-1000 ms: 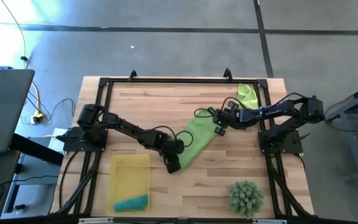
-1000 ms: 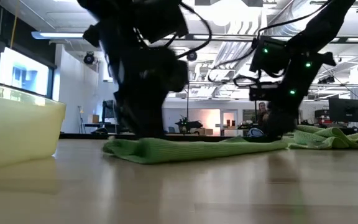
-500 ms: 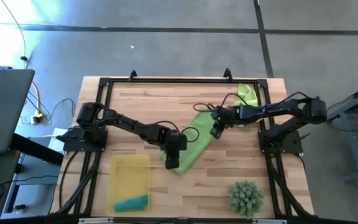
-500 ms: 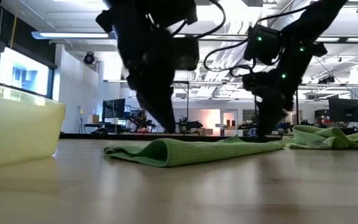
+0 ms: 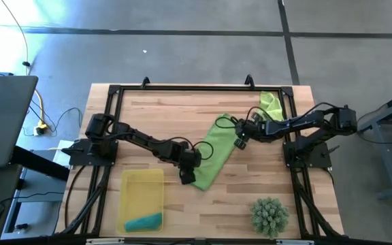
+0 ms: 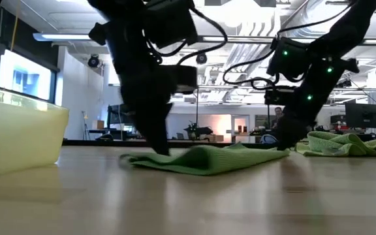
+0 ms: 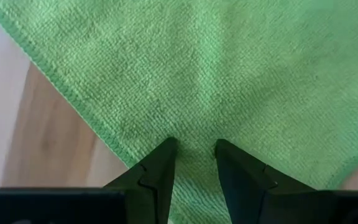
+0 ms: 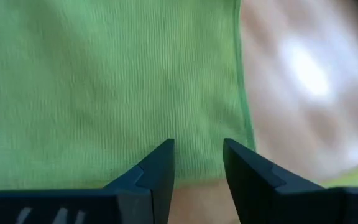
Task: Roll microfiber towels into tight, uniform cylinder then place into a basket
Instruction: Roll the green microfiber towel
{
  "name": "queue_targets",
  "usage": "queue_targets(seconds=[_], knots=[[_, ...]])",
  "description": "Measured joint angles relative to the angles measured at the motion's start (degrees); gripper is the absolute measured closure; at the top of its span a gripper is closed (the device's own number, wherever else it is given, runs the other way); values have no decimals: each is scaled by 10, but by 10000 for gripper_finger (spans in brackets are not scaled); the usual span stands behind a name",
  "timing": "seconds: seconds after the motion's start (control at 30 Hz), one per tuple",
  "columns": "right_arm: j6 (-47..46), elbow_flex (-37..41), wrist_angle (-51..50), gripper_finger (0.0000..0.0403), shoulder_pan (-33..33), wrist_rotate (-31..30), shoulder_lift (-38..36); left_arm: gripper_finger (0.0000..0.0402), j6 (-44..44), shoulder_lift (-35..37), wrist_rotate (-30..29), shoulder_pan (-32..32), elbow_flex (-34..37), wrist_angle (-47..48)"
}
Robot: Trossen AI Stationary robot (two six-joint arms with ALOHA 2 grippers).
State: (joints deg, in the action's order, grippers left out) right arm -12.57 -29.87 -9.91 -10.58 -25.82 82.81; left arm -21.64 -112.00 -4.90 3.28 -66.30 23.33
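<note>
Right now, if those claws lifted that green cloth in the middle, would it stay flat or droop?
Probably droop: the green cloth already bunches into a soft hump in the low view. It looks thin and light, so it would likely slide and wrinkle when pushed. The left gripper and the right gripper press on its ends.

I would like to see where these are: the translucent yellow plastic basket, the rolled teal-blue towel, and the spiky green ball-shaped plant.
Translucent yellow plastic basket (image 5: pixel 141 177): high view, bare floor near its far end.
Rolled teal-blue towel (image 5: pixel 143 222): high view, middle of the roll.
Spiky green ball-shaped plant (image 5: pixel 269 216): high view, centre of the ball.
</note>
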Motion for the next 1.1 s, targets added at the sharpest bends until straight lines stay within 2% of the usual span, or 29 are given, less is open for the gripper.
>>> queue_targets(seconds=[0.17,0.33,0.43,0.57,0.67,0.77,0.87,1.0,1.1], knots=[[143,2,102,275,-34,-3,0,294,-31,-17,-1,18,2,-108],[195,-7,157,275,-56,-1,0,294,-3,-12,18,25,4,-191],[148,-30,116,275,-52,16,-3,294,6,3,37,25,3,-201],[80,-49,50,275,-31,131,-4,294,20,19,45,25,3,-170],[51,-49,42,275,1,168,-4,294,58,29,44,25,3,-152],[23,-49,32,275,44,167,-4,294,105,30,44,27,3,-142],[-22,-49,15,275,78,134,-4,294,138,30,44,30,3,-136],[-69,-49,-19,275,99,62,-2,294,140,21,42,35,3,-138],[-69,-48,-31,275,96,46,6,294,127,10,37,39,4,-131]])
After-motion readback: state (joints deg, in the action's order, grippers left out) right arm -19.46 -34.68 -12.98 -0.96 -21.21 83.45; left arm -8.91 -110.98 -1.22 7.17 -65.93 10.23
